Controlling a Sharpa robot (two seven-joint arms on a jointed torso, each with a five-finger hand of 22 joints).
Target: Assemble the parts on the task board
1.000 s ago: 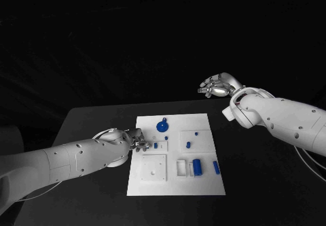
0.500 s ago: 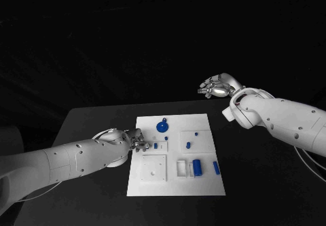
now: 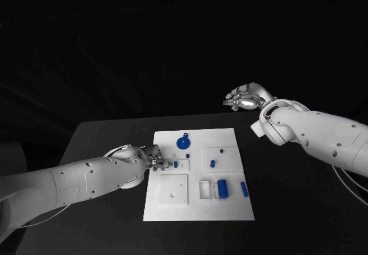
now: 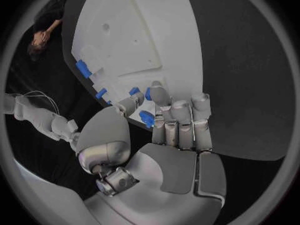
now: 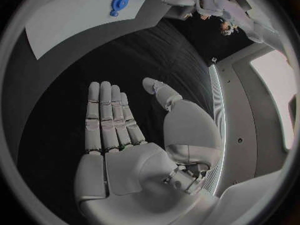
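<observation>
The white task board [image 3: 230, 210] lies in the middle of the black table. On it are a round blue part [image 3: 182, 142], several small blue pieces such as one [image 3: 212, 162] near the middle, and a blue cylinder [image 3: 222, 188] in a white holder. My left hand [image 3: 157, 161] hovers at the board's left edge, its fingertips [image 4: 157, 96] just beside a small blue piece [image 3: 175, 164], thumb and fingers apart with nothing plainly held. My right hand [image 3: 247, 96] is raised high beyond the board's far right corner, its palm [image 5: 119, 135] flat and empty.
A square white plate takes up the board's near left part, and a long blue piece [image 3: 244, 189] lies near its right edge. Bare black table [image 3: 100, 143] surrounds the board. The right wrist view catches the board's corner [image 5: 75, 15] and the round part [image 5: 119, 3].
My left hand's fingers have shifted slightly at the board's left edge. The right hand and the parts have stayed where they were.
</observation>
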